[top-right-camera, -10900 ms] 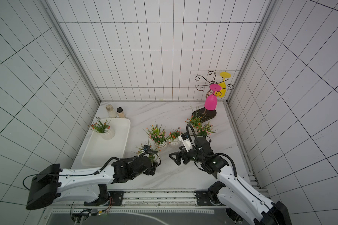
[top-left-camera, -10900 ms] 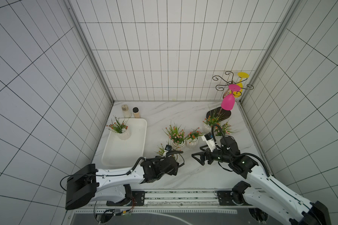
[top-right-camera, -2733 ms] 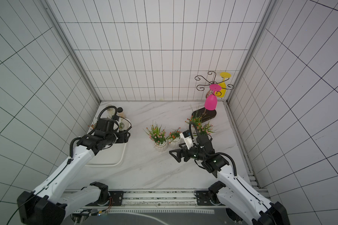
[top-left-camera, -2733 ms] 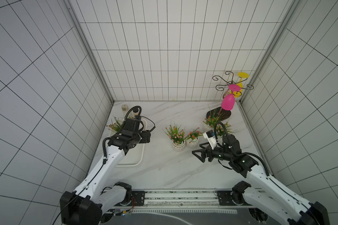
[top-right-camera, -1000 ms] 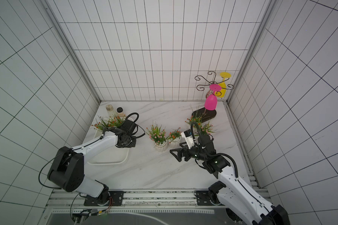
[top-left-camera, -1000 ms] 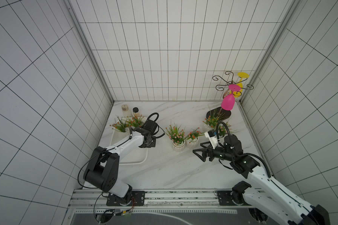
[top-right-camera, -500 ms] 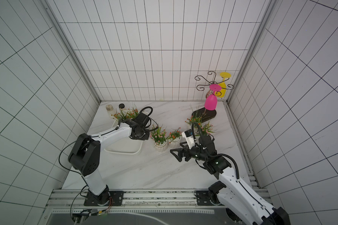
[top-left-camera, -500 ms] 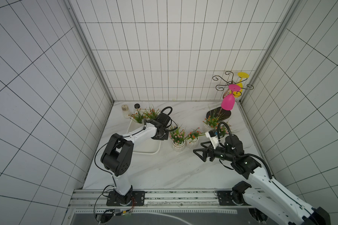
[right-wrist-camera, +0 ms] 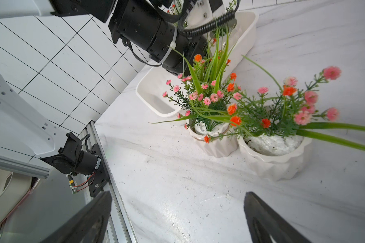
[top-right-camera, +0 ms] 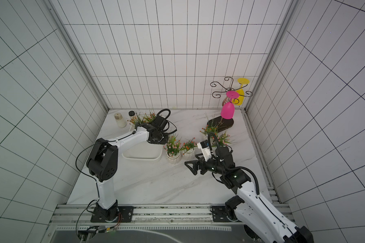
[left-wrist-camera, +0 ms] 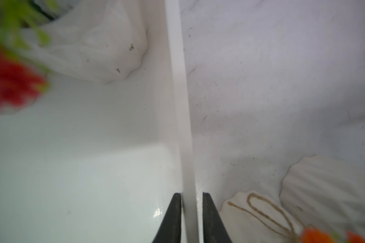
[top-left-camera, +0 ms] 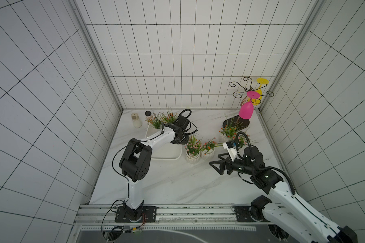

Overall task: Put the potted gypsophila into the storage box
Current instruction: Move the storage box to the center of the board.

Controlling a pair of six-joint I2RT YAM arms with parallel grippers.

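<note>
Storage box (top-left-camera: pixel 169 153) has slid centreward, now just beside nearest potted gypsophila (top-left-camera: pixel 192 158). Left gripper (left-wrist-camera: pixel 189 194) straddles its rim, barely parted, not clamping. Right gripper (right-wrist-camera: pixel 175 197) gapes wide, empty. Plant likely light, rigid-potted; grasp ribbed body, not sprigs.

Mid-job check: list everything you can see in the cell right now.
storage box: one, white, left half of table.
potted plants in box: two, white pots, far end.
potted plants beside box: two, white pots, mid-table.
potted plants by rack: two, white pots, right side.
jars: two, cream and black-lidded, back-left corner.
glass rack: one, black, back-right corner.
hanging glasses: two, pink, yellow, on rack.
left gripper: black, slightly open astride box rim.
right gripper: black, open, above bare table.
</note>
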